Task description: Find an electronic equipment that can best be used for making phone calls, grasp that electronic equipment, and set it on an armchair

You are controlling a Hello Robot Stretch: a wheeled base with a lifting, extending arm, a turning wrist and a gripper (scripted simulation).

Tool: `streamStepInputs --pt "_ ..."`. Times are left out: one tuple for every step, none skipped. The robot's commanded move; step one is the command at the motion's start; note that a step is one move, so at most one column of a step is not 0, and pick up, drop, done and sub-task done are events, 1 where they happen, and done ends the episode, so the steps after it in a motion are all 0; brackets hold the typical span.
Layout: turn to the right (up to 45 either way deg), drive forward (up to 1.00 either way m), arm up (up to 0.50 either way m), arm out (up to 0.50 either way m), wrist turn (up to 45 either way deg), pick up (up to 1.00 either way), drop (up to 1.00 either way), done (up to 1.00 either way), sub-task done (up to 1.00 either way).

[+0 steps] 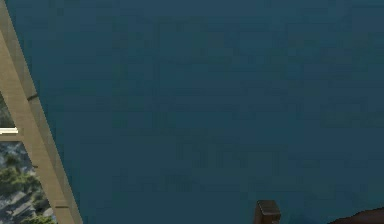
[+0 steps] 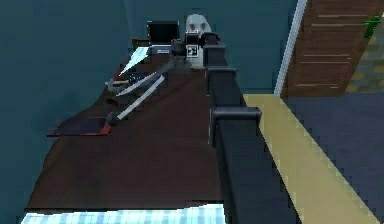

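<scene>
My arm [image 2: 232, 130] stood as a dark square bar from the bottom edge of the arm side view, just right of the middle. At its far end sat the two white marker squares [image 2: 200, 44]. Left of them my gripper [image 2: 120, 104] pointed down toward the left, its thin fingers [image 2: 142, 92] slanting across a dark brown cover [image 2: 150, 150]. I could not tell whether those fingers were spread or pressed together. Nor could I tell whether they had anything in them, since the cover lay right behind them. The cover spread over the left half of the frame, with a blue-and-white checked edge [image 2: 110, 215] along the bottom.

At the top of the frame, just left of the marker squares, stood a dark boxy thing [image 2: 160, 34], and above the squares a pale grey shape [image 2: 197, 20]. I could not tell whether either was the phone, so I could not place it. Right of my arm ran a yellowish strip of floor [image 2: 300, 150], and in the upper right was a wooden door [image 2: 335, 45].

In the forward view a dark teal wall [image 1: 200, 100] took most of the frame. A tan strip [image 1: 35, 130] slanted down the left side, and a small brown block [image 1: 267, 212] stood at the bottom edge.
</scene>
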Motion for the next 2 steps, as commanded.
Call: streamStepInputs --pt "0.0 0.00 0.00 0.00 -18.0 0.00 0.00 0.00 0.00" --pt "0.0 0.00 0.00 -0.44 0.0 0.00 0.00 0.00 0.00"
